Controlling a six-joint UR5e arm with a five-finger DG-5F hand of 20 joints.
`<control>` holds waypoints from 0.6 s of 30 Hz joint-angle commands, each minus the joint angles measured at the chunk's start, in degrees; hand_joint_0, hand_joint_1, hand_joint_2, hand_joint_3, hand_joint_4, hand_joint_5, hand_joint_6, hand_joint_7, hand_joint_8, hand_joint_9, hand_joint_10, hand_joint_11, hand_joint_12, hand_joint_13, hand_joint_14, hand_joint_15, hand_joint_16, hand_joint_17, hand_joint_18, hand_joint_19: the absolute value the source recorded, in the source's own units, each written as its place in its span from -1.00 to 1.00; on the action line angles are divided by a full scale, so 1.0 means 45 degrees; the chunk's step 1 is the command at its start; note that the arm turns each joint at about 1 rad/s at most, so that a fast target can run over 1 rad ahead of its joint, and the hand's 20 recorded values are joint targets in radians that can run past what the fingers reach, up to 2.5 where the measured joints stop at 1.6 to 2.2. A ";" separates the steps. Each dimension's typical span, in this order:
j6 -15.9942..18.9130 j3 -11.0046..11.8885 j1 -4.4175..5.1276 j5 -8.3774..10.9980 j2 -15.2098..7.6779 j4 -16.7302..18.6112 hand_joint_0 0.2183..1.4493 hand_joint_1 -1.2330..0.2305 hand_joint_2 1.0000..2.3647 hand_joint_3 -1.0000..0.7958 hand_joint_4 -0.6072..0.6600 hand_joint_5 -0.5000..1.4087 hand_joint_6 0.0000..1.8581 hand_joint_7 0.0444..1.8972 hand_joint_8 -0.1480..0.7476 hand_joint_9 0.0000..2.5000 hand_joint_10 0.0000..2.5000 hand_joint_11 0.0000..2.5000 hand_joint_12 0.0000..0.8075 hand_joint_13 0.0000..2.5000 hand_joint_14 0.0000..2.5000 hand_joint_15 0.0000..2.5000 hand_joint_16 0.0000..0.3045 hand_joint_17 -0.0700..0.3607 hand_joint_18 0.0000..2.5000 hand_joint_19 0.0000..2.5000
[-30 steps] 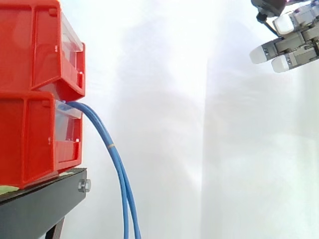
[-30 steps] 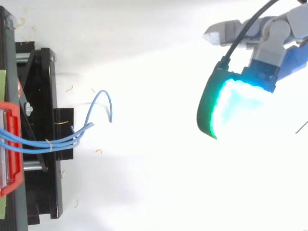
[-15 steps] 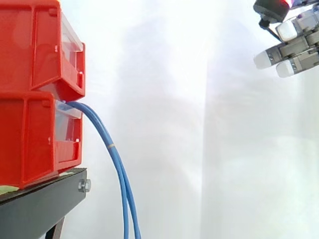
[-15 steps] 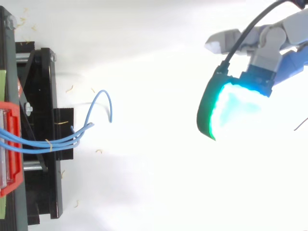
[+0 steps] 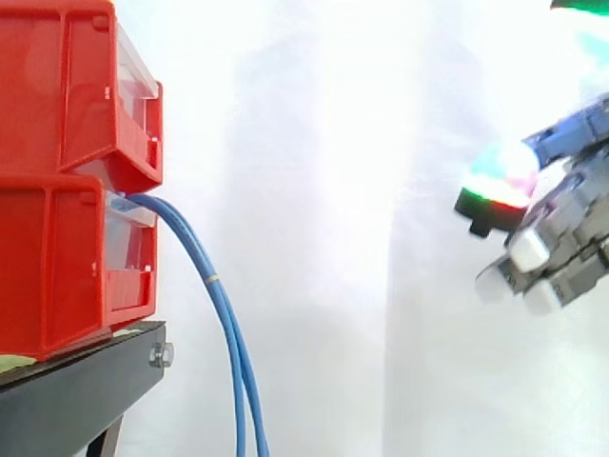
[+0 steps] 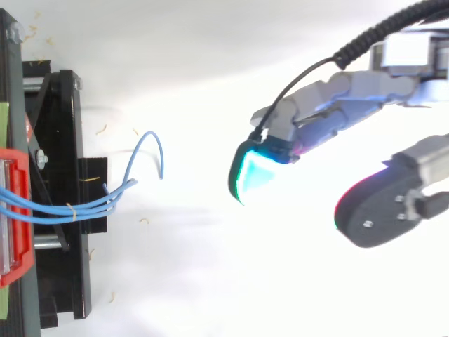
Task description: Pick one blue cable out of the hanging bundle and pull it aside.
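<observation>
A bundle of thin blue cables [image 5: 226,328] comes out of the lower red bin [image 5: 57,267] and hangs down past the black stand [image 5: 86,386]. From above, the blue cables [image 6: 77,206] run right off the bin, and one strand curls up in an arc [image 6: 149,140]. My hand [image 5: 569,249] hovers at the right, well apart from the cables, at about the height of the lower bin. In the top view the hand [image 6: 351,95] points left with its fingers stretched out and the thumb spread away. It is open and holds nothing.
Two red bins are stacked, the upper one [image 5: 67,86] on the lower, on the black stand [image 6: 59,175] at the left. A white curtain hangs behind. Small straw-like scraps [image 6: 144,221] lie on the white floor near the stand.
The hand has dropped from the upper right corner to mid height in the side view. Seen from above it has moved left toward the cables, with the fingers reaching out and the thumb apart.
</observation>
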 commanded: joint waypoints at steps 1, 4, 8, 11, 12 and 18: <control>0.0266 -0.0001 0.0004 0.0235 -0.0555 0.0872 -0.54 -0.01 -1.00 -0.40 0.40 -0.69 -0.46 -0.20 0.09 -0.56 -1.00 -0.83 -0.02 -0.82 -1.00 -0.90 -0.57 0.01 -0.82 -0.83; 0.0403 -0.0001 0.0004 0.0450 -0.0887 0.1497 -0.54 -0.01 -1.00 -0.40 0.40 -0.69 -0.46 -0.20 0.09 -0.56 -1.00 -0.82 -0.02 -0.82 -1.00 -0.91 -0.57 0.01 -0.82 -0.83; 0.0813 0.0019 0.0004 0.0567 -0.1981 0.3040 -0.53 -0.01 -1.00 -0.40 0.40 -0.69 -0.46 -0.20 0.09 -0.56 -0.99 -0.82 -0.02 -0.82 -1.00 -0.91 -0.57 0.01 -0.82 -0.83; 0.1028 0.0019 0.0023 0.0645 -0.2372 0.4133 -0.53 -0.01 -1.00 -0.40 0.40 -0.69 -0.46 -0.20 0.09 -0.56 -1.00 -0.82 -0.02 -0.82 -1.00 -0.91 -0.57 0.00 -0.82 -0.83; 0.1028 0.0019 0.0043 0.0665 -0.2391 0.4290 -0.54 -0.01 -1.00 -0.40 0.40 -0.69 -0.46 -0.20 0.09 -0.56 -1.00 -0.82 -0.02 -0.82 -1.00 -0.91 -0.57 0.00 -0.81 -0.84; 0.1028 0.0253 0.0101 0.1036 -0.3153 0.5169 -0.53 -0.01 -1.00 -0.40 0.40 -0.69 -0.46 -0.20 0.09 -0.56 -1.00 -0.82 -0.02 -0.82 -1.00 -0.91 -0.57 0.00 -0.82 -0.83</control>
